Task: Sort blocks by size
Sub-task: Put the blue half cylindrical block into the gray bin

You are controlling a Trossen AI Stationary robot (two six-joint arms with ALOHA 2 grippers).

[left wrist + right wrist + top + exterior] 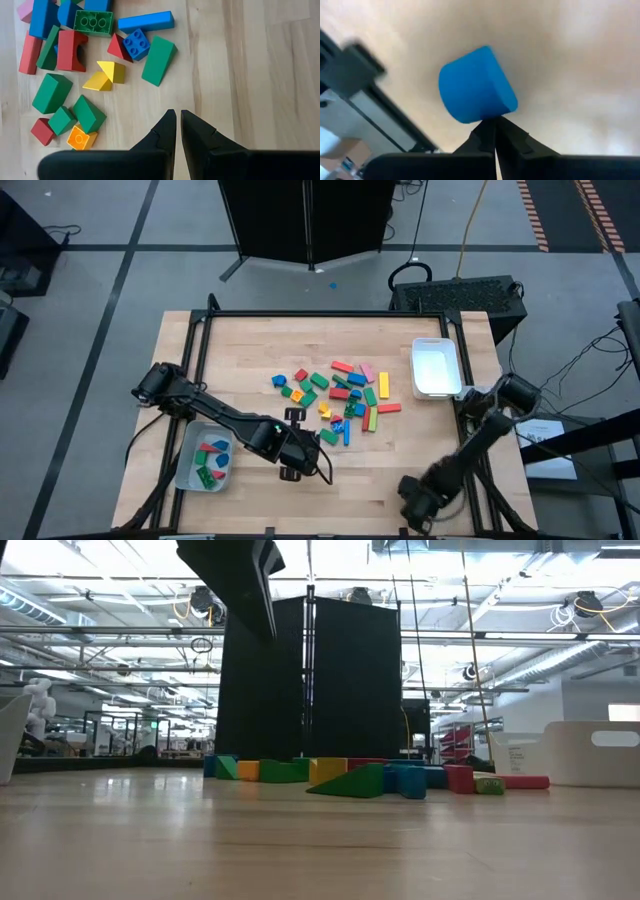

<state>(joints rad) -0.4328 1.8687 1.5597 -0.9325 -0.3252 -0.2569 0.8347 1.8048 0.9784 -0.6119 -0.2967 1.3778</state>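
The blocks (340,395) lie in a loose pile on the middle of the wooden table; in the left wrist view they are red, green, blue, yellow and orange pieces (75,65). My left gripper (293,473) hangs shut above bare wood on the pile's near side (178,114), with nothing between its fingers. My right gripper (413,503) is down at the table's near edge, right of centre. It is shut (495,120), and a blue block with a rounded side (475,85) sits just beyond its fingertips. My right gripper's shut fingertips stand at the blue block's nearest edge (492,112), pointing steeply down at the wood. I cannot tell whether they touch the block.
A grey tray (185,465) at the near left holds several blocks. A white tray (416,370) stands at the right, beyond the pile. The table's dark frame runs close by my right gripper (365,95). Bare wood lies between the pile and the near edge.
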